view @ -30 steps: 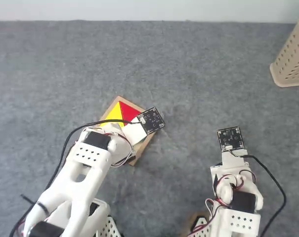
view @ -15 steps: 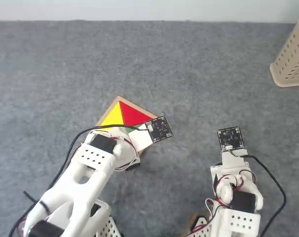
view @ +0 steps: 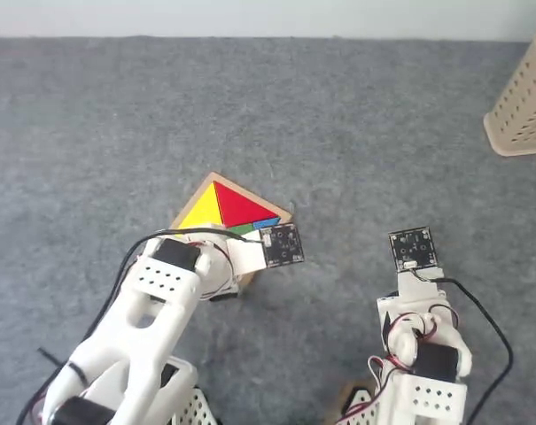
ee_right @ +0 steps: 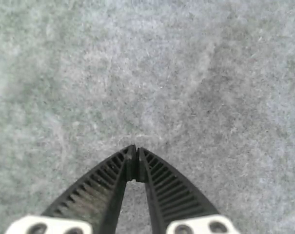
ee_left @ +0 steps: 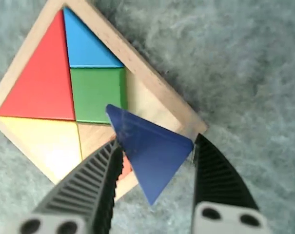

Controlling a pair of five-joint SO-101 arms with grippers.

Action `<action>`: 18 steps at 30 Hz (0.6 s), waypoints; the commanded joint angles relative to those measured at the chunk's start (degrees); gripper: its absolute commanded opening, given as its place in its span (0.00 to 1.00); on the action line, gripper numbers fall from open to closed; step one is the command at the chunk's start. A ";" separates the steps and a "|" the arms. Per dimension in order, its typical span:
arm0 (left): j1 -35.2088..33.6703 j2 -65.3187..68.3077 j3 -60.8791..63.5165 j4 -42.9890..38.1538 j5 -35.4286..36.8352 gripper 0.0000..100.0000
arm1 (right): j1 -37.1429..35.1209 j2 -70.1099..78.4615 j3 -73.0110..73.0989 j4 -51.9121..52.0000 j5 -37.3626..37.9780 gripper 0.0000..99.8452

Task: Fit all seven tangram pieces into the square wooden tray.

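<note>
Blue triangle (ee_left: 152,161) is clamped in our left end effector (ee_left: 156,146), above the bare corner of the wooden tray (ee_left: 152,78); we should square its edges to that gap before lowering. Right end effector (ee_right: 136,163) is closed.

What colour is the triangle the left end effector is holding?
Dark blue triangle, best in left wrist view.

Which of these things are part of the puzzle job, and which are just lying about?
Job: tray, red triangle, yellow triangle, light blue triangle, green square, and the dark blue triangle held in the left jaws.
Lying about: beige basket at the far corner, grey carpet.
</note>
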 commanded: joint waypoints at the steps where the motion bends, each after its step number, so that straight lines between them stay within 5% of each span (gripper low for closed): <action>1: 2.81 -1.14 -1.01 -0.97 -0.97 0.21 | 0.66 -0.84 0.35 -0.75 0.62 0.01; 18: 5.71 -1.23 -1.54 -1.41 -6.24 0.29 | 0.66 -0.84 0.35 -0.75 0.62 0.01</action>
